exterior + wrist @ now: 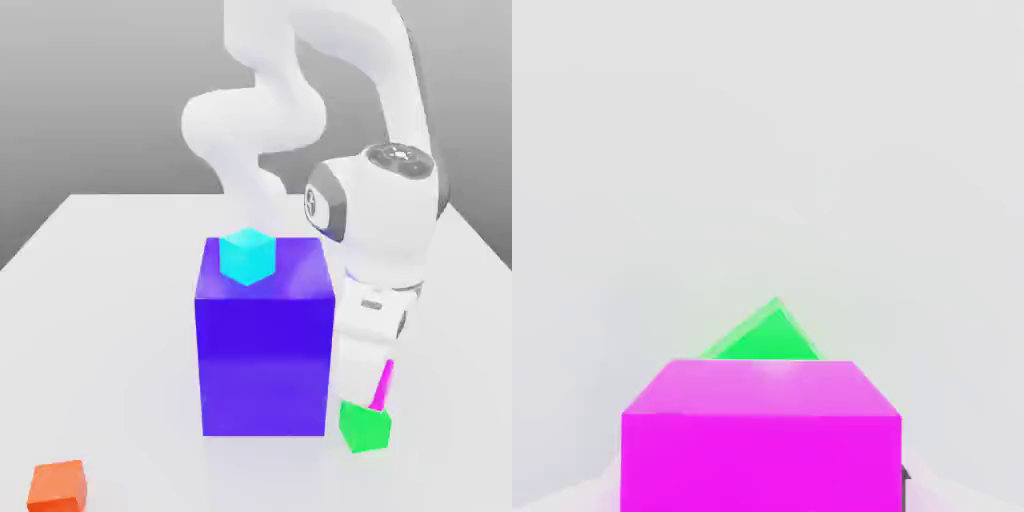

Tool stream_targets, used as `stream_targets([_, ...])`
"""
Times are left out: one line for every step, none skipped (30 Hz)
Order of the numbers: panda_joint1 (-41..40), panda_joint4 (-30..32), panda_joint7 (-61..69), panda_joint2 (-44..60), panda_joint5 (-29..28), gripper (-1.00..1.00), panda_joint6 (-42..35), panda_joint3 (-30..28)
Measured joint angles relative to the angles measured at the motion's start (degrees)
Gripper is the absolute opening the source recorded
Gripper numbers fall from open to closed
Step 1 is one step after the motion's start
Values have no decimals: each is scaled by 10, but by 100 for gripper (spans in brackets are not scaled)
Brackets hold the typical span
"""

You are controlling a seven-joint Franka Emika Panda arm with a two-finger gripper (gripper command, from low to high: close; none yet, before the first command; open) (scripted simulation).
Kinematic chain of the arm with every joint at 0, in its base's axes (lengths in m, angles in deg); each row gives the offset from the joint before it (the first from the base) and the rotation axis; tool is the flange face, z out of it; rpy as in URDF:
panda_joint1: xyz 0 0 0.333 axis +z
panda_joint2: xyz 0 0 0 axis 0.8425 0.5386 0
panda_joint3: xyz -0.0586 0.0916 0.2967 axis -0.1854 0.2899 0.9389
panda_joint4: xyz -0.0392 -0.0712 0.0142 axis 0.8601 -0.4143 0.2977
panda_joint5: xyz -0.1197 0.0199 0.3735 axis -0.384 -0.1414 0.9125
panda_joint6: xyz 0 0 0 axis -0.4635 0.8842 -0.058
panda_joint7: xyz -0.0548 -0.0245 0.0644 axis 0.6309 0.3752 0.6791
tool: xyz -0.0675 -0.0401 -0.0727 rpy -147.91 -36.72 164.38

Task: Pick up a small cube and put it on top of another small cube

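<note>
The small magenta cube (383, 386) shows as a thin pink strip right above the small green cube (364, 426), mostly hidden behind my hand. My gripper (370, 372) hangs low over the green cube, close to the right side of the big block in the exterior view. From the hand view, the magenta cube (762, 440) is large and near, and a corner of the green cube (764, 338) peeks out past its far edge. The magenta cube appears to be held in my gripper, just above the green one; I cannot tell for sure that they touch.
A big blue-purple block (265, 350) stands just beside the green cube, on the exterior view's left of it. A cyan cube (247, 255) sits on the block's top. An orange cube (57, 485) lies on the white table (110, 330) at the front left.
</note>
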Motion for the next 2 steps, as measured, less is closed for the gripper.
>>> stream_targets([0,0,0,0,0,100,0,0])
stream_targets([0,0,0,0,0,100,0,0])
